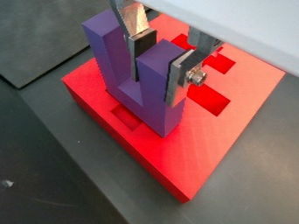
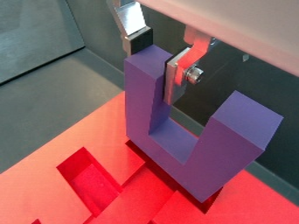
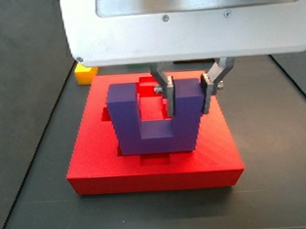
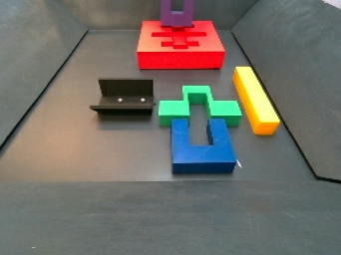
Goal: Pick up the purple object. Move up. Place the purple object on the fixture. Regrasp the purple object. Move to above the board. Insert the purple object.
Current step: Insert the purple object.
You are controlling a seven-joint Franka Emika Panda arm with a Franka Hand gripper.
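Claw: the gripper (image 1: 162, 59) is over the board, its two silver fingers (image 2: 184, 68) clamped on one upright prong of the purple object, dark pads pressed flat on either face of the prong.
Held piece: the purple object (image 3: 153, 114) stands upright, notch opening upward, its free prong beside the claw and its base down at the board's surface; both wrist views show the base meeting the red face at a recess, though whether it is fully seated cannot be told.
Beneath the claw: the board (image 1: 198, 140), a red slab with brighter cut-out recesses (image 2: 84, 173) showing on either side of the purple base.
Away from the claw: the fixture (image 4: 123, 97), a dark bracket on the floor, well apart from the board and bare.
Near the fixture: a green cross-shaped block (image 4: 200, 106), touching a blue block (image 4: 202, 144).
Beside those: a long yellow bar (image 4: 254, 98) lying flat on the floor, between the board and the near edge.
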